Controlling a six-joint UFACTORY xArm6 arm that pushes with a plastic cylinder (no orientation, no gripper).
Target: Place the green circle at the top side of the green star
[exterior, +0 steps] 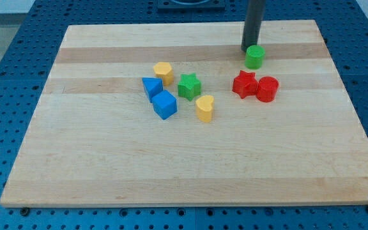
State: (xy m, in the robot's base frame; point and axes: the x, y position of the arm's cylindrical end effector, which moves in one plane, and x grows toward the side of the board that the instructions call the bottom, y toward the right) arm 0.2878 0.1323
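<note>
The green circle (255, 57) stands on the wooden board at the upper right of the block group. The green star (188, 86) sits near the board's middle, well to the left of and below the circle. My tip (248, 49) is at the circle's upper left edge, touching it or nearly so. The dark rod rises from there out of the view's top.
A red star (244, 84) and a red cylinder (267, 89) sit just below the green circle. A yellow hexagon (163, 72) lies up-left of the green star, a yellow heart (204, 108) down-right of it. A blue triangle (151, 87) and a blue cube (165, 105) lie left. The wooden board (184, 166) rests on a blue pegboard.
</note>
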